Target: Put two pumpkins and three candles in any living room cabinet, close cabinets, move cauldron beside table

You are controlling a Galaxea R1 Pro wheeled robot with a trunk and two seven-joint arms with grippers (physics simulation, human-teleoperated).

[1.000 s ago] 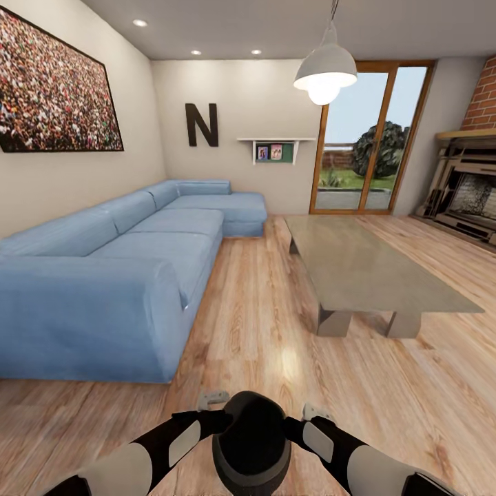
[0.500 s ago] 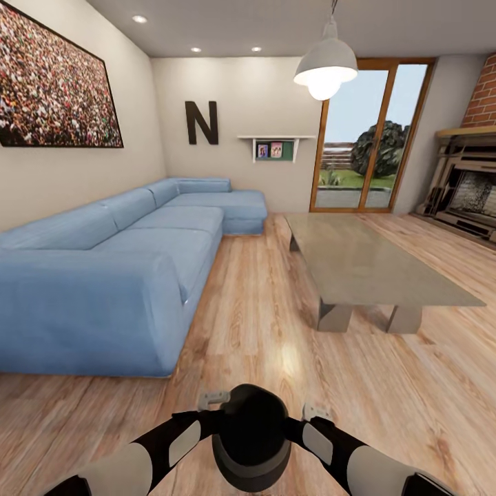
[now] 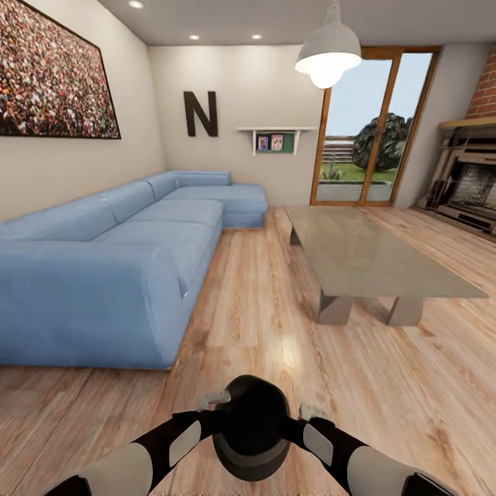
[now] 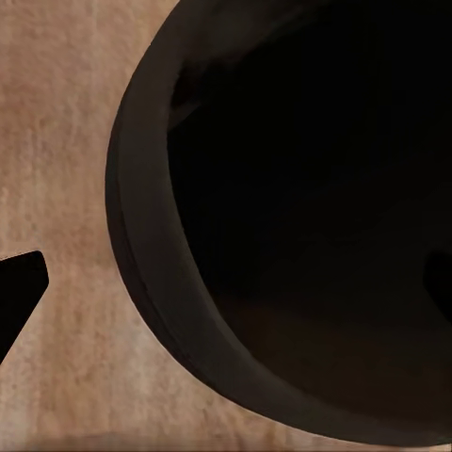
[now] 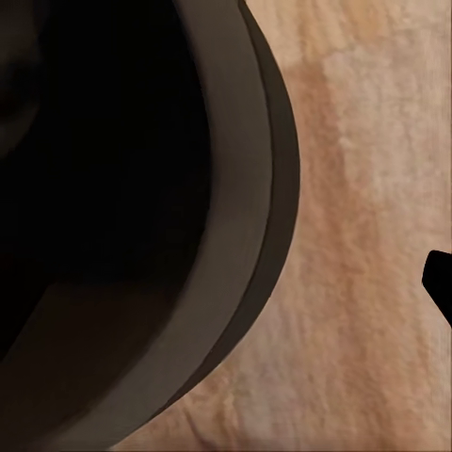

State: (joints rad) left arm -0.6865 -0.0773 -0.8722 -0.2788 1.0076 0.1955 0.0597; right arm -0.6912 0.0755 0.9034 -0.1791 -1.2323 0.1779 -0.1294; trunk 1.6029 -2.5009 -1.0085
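Cauldron [image 3: 251, 427] carried low in front of trunk, between both arms, above wood floor [image 3: 262, 324]. Left claw [image 3: 215, 398] at its left rim, right claw [image 3: 313, 412] at its right rim; both just beside or touching pot, contact not resolvable. Grey claw bodies seen, fingertips hidden by pot. Claw state: cannot tell how wide either stands, nor whether either truly clamps rim; pot off floor, so prob. pinched between the two (judgement).

Left wrist view: cauldron [image 4: 311, 217] close up, mouth wide and black, thick rim, floor beyond; dark finger tip [image 4: 17, 287] clear of rim. Right wrist view: same pot [image 5: 122, 207], rim edge-on, a dark finger tip [image 5: 440, 282] apart from it over floor.

Key relation: table [image 3: 386, 265] lies ahead and to right of claws, well apart. Long axis runs away from robot toward glass door [image 3: 365, 131]. Near short end, on block legs, faces robot. Right claw nearer to it than left. Sofa [image 3: 103, 275] ahead-left of left claw; open floor lane between sofa and table.

Next (est.): roll fwd, bear right, lower pot on floor just beside near end of table. Risk: pot slipping if squeeze uneven.

Writing: big dark "N" [image 3: 200, 114] on far wall. Framed pics on small shelf [image 3: 275, 141], too small to read. No brands visible.
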